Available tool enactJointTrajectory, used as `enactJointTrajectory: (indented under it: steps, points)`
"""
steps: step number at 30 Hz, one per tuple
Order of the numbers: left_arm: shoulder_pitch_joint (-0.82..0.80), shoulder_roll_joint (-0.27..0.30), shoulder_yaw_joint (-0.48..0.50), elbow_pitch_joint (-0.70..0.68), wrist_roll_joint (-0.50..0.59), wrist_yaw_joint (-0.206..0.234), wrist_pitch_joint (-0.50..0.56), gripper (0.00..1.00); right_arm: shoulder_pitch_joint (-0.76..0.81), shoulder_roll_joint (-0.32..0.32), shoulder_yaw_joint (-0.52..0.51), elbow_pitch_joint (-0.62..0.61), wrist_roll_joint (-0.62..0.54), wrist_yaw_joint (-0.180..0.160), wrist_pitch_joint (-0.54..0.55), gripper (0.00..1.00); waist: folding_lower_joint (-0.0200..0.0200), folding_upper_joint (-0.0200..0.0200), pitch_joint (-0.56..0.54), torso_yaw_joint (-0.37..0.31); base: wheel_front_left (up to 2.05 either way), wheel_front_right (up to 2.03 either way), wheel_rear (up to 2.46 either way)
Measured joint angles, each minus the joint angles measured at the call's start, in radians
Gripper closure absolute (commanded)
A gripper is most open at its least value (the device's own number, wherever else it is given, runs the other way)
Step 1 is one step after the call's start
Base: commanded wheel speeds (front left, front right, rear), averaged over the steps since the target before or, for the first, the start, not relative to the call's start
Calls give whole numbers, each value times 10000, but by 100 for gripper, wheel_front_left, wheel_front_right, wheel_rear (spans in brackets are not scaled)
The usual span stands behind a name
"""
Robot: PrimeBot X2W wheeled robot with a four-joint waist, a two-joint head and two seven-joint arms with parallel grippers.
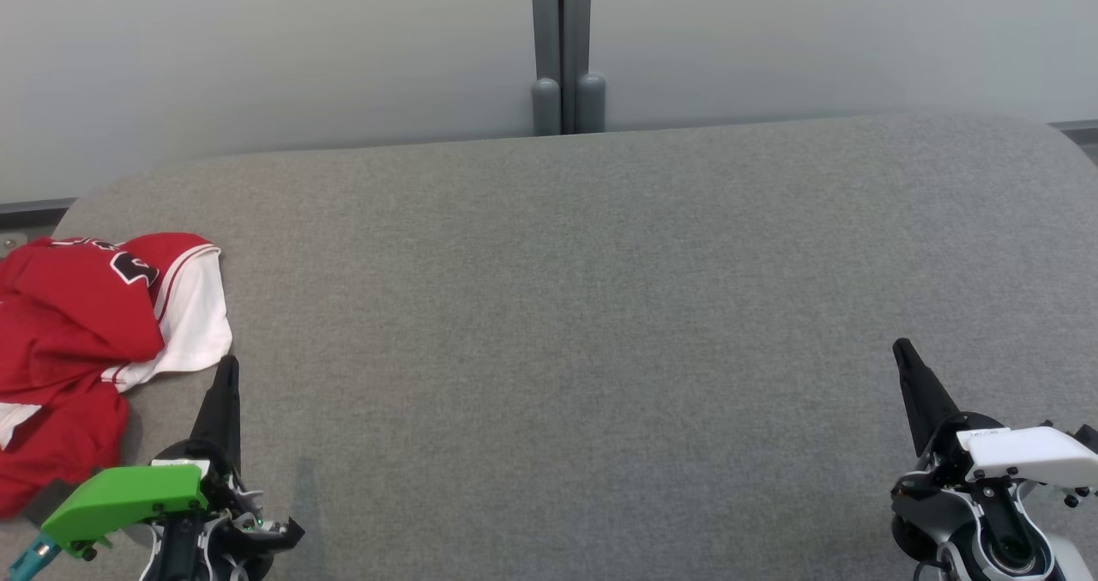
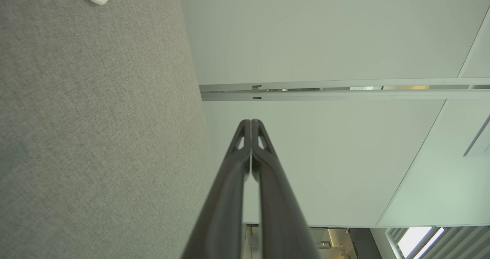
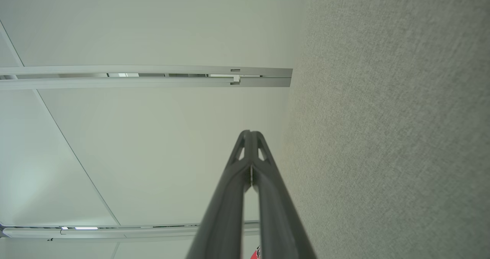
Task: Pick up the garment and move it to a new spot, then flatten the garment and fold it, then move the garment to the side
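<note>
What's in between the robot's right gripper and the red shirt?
In the head view, mostly bare grey fabric surface lies between the right gripper and the shirt; the left gripper, jaws shut, stands beside the shirt.

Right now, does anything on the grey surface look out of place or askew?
Only the red and white garment: it lies crumpled at the left side of the grey surface, not flattened. Nothing else stands out.
</note>
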Motion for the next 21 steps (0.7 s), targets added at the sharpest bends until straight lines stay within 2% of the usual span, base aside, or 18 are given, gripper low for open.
enactJointTrajectory:
  steps: [21]
  points:
    - [0,0,0,0,2,0,0,100,0,0,0,0,0,0,0,100,0,0,0,0,0,0,0]
